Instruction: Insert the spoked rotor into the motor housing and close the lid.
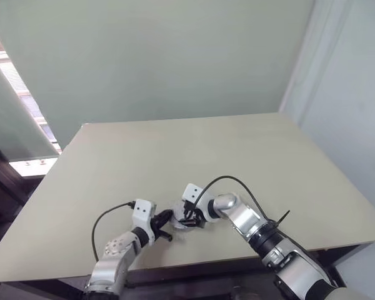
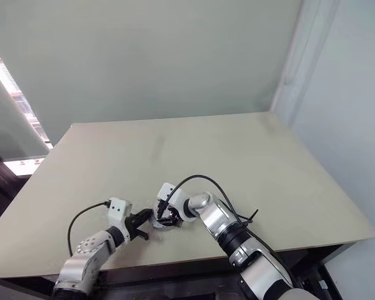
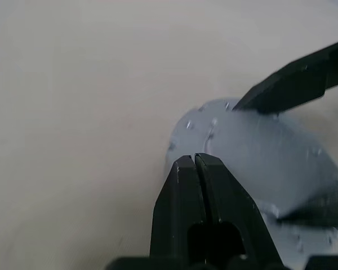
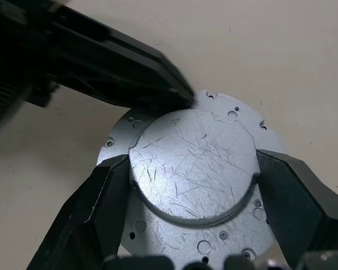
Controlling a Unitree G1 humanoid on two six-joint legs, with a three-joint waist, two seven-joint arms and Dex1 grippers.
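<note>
A round silver metal part point(image 1: 180, 224) lies on the table near its front edge. In the right wrist view it is a flat, scratched grey disc point(image 4: 194, 163), the lid as far as I can tell, on a wider flanged rim with holes point(image 4: 228, 112), seemingly the motor housing. My right gripper point(image 4: 192, 169) has one finger on each side of the disc, touching its edge. My left gripper point(image 3: 195, 160) is shut with nothing in it, and its tip point(image 4: 180, 97) rests at the rim. The spoked rotor is hidden, and no windings show.
The beige table point(image 1: 237, 162) stretches far ahead and to both sides of the part. Both hands point(image 1: 175, 220) work close to the table's front edge. Black cables point(image 1: 228, 181) loop from the wrists. A wall stands behind the table.
</note>
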